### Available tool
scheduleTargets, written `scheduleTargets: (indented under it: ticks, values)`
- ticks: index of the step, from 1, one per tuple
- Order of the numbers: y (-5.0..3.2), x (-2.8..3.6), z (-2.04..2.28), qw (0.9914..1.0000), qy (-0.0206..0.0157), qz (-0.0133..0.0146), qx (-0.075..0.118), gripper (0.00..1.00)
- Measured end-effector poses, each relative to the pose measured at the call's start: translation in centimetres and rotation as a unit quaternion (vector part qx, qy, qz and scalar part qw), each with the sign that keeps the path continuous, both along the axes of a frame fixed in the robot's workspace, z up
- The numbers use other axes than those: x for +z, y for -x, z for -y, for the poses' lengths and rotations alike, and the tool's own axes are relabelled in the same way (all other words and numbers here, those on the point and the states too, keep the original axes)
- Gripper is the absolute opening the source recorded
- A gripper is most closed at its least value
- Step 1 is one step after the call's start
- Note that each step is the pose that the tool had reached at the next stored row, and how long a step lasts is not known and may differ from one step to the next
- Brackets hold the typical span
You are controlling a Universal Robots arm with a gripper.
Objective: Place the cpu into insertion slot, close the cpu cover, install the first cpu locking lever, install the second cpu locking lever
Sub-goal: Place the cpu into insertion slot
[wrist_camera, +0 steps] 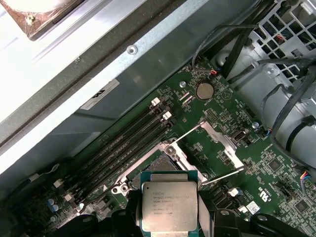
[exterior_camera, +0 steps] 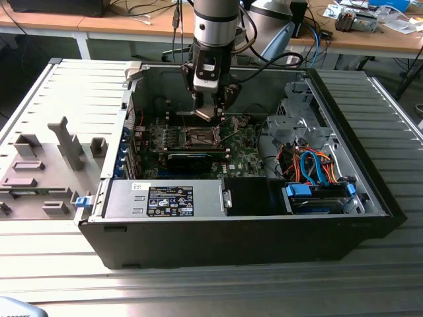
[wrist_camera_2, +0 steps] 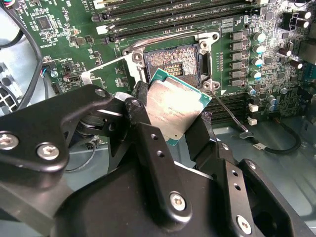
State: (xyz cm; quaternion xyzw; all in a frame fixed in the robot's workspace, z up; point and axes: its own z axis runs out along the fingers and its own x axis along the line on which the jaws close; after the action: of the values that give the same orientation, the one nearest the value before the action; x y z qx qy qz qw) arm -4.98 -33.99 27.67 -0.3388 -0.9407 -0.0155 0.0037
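Hand (wrist_camera_2: 169, 123) pinching the cpu (wrist_camera_2: 174, 103) by opposite edges, above the uncovered insertion slot (wrist_camera_2: 170, 61), cpu cover (wrist_camera: 223, 141) standing open beside it

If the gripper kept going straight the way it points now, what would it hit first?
Most likely the insertion slot: the gripper, holding the cpu, points down at it in the second wrist view. How far above is unclear.

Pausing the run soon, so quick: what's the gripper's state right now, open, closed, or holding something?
Gripper: shut on the cpu, close to the empty insertion slot.
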Motion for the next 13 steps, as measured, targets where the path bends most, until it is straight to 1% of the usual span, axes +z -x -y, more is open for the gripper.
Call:
scheduleTargets:
  ticks: [13]
  values:
    - [0.00, 0.00, 0.00, 0.99999, 0.0000, 0.0000, -0.005, 0.55]
